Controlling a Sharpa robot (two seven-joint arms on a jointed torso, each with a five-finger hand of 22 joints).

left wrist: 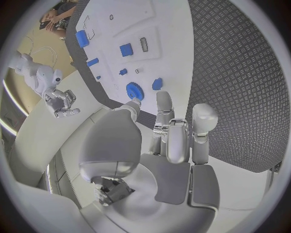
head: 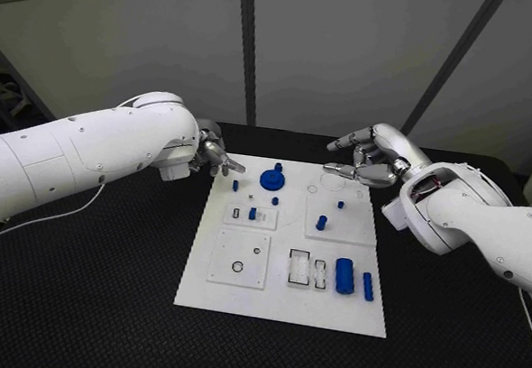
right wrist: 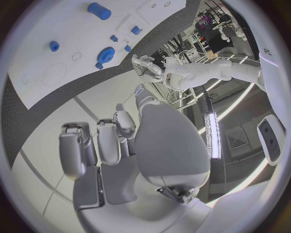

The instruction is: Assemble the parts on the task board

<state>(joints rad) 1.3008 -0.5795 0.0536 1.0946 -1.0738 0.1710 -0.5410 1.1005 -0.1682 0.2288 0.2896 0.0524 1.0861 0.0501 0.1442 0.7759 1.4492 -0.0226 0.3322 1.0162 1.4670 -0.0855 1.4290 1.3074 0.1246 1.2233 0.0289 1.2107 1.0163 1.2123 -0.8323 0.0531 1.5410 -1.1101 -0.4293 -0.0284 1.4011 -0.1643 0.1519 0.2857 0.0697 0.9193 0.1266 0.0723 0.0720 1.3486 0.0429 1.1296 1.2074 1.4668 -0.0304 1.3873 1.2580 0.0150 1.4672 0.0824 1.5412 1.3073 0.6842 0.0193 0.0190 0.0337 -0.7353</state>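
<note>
The white task board (head: 282, 290) lies in the middle of the black table. A blue gear (head: 272, 181) stands near its far edge, with small blue pegs (head: 322, 222) set upright around the board's middle. A blue cylinder (head: 345, 276) and a blue bar (head: 368, 286) lie near the right edge. My left hand (head: 210, 154) hovers at the board's far left corner, fingers apart and empty; the left wrist view shows that hand (left wrist: 176, 141) bare above the gear (left wrist: 134, 91). My right hand (head: 367, 156) floats over the far right corner, fingers loosely spread, holding nothing.
Black textured matting (head: 81, 307) surrounds the board on every side. Recessed square plates (head: 240, 257) and slots (head: 297, 268) mark the board's near half. Grey wall panels (head: 334, 56) rise just behind the table's far edge.
</note>
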